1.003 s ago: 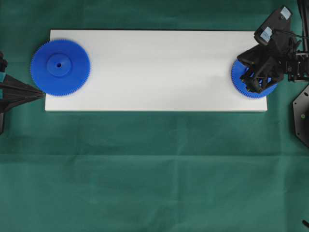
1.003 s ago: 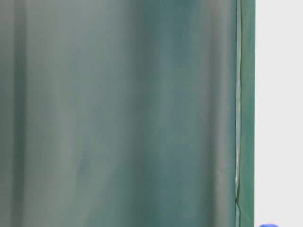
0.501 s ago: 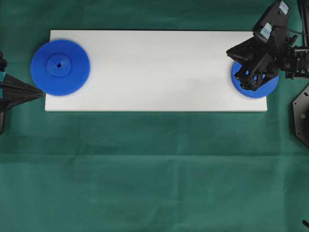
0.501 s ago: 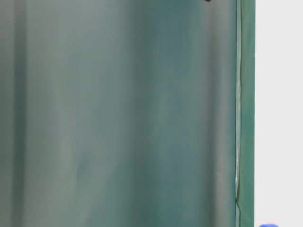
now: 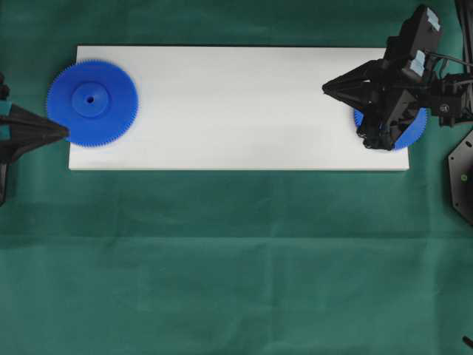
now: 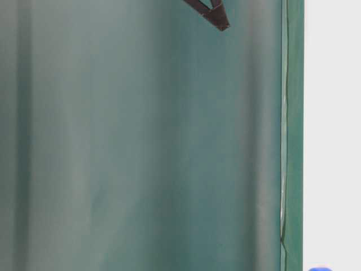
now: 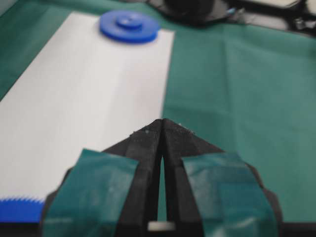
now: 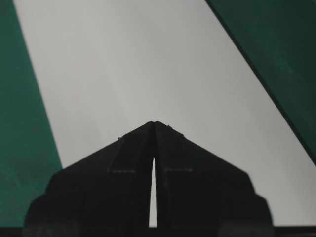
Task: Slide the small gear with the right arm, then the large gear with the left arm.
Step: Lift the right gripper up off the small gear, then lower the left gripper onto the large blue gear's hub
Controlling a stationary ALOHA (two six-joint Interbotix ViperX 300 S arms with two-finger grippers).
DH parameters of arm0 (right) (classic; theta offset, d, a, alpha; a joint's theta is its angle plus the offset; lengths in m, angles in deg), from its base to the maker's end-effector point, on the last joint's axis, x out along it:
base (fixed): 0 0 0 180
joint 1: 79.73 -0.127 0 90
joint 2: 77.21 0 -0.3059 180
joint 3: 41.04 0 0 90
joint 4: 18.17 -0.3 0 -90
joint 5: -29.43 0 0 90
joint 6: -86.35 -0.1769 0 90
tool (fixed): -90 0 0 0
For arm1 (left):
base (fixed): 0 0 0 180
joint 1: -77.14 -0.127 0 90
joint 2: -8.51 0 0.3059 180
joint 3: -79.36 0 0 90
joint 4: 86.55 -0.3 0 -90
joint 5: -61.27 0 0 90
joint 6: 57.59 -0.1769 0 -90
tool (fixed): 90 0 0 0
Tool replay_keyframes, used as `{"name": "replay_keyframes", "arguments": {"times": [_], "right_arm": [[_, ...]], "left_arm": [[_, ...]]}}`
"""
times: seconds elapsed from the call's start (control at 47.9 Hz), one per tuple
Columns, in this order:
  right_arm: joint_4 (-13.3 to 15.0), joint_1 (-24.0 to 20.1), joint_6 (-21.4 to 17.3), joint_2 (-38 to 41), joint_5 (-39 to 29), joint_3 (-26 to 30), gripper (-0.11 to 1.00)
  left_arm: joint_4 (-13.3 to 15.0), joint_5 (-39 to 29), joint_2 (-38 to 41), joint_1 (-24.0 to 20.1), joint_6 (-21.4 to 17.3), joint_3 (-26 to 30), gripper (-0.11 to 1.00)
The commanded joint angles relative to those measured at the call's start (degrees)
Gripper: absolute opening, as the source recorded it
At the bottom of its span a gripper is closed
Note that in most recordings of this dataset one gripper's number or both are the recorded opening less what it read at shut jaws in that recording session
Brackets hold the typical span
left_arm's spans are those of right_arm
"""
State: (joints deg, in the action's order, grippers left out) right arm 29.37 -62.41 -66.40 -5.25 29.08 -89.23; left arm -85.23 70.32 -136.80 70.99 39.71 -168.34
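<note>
The large gear [image 5: 92, 103] lies at the board's [image 5: 236, 111] left end, the small gear [image 5: 414, 132] at its right end.

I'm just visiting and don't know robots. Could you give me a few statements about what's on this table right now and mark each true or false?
1. Both blue gears lie on the white board. True: the large gear is at its left end, the small gear at its right end.
2. The right end effector is wide open. False: its fingers are closed to a point.
3. The left end effector is gripping the large gear. False: it is shut on nothing, beside the gear's rim.
4. The right arm covers part of the small gear. True.
5. The cloth under the board is red. False: it is green.
</note>
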Motion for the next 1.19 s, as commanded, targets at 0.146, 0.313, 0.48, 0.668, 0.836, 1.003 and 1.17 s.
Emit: {"name": "replay_keyframes", "arguments": {"times": [0.146, 0.313, 0.48, 0.668, 0.836, 1.003, 1.17], "right_arm": [[0.97, 0.00, 0.09, -0.53, 1.23, 0.79, 0.50], [0.97, 0.00, 0.18, -0.53, 1.23, 0.62, 0.50], [1.05, -0.09, 0.70, -0.53, 2.29, 0.88, 0.50], [0.97, -0.09, 2.02, -0.53, 4.31, 1.14, 0.50], [1.05, 0.00, 3.34, -0.53, 5.80, 1.14, 0.50], [1.05, 0.00, 3.78, -0.26, 6.15, 1.23, 0.50], [0.97, 0.00, 3.78, 0.09, 6.59, 1.23, 0.50]], "left_arm": [[0.09, -5.27, 0.70, -8.96, -0.09, 2.29, 0.00], [0.00, -6.59, 0.44, -12.83, -0.18, 2.55, 0.00], [0.00, -7.65, 0.79, -14.24, -0.18, 2.29, 0.00], [0.00, -12.39, 1.58, -16.26, -0.09, 2.46, 0.00], [0.00, -14.15, 2.72, -18.72, 0.00, 2.64, 0.00], [0.00, -16.08, 5.45, -20.48, 0.00, 2.81, 0.00], [0.00, -17.49, 9.40, -20.74, 1.14, 3.87, 0.00]]}}
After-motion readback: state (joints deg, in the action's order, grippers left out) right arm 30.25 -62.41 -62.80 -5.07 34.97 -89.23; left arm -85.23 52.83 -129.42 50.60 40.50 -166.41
